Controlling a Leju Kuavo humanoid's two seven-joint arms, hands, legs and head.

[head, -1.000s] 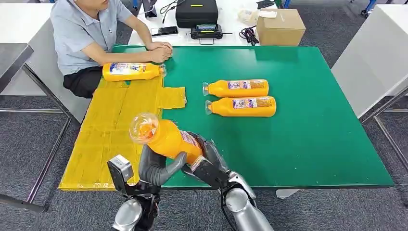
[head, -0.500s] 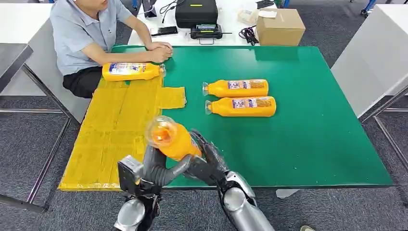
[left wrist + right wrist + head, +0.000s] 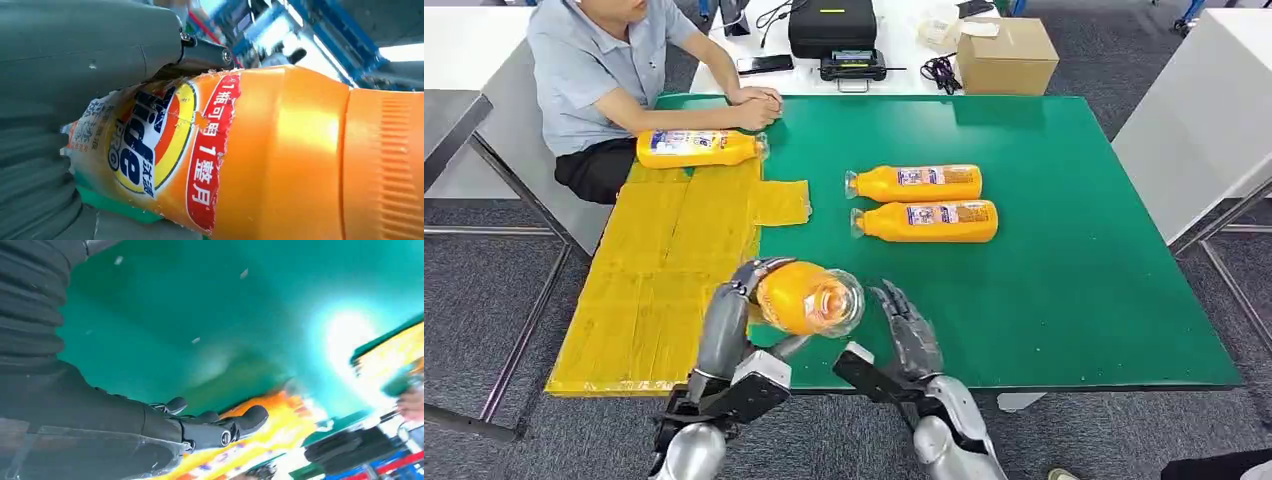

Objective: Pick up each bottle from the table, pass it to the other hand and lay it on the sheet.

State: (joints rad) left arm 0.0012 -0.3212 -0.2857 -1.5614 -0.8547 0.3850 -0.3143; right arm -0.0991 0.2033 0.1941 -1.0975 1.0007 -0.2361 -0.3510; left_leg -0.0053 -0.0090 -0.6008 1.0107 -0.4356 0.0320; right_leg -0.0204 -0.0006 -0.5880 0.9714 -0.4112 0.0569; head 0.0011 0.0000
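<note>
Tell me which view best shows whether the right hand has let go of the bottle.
The head view: the right hand stands open beside the bottle, apart from it, while the left hand holds it. The right wrist view shows the fingers empty over green; the left wrist view shows the bottle's label.

A lab: green test table, equipment case, grey carpet

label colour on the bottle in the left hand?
Red band with white characters, beside a yellow, blue and white logo, on the orange held bottle. Clearest in the left wrist view.
</note>
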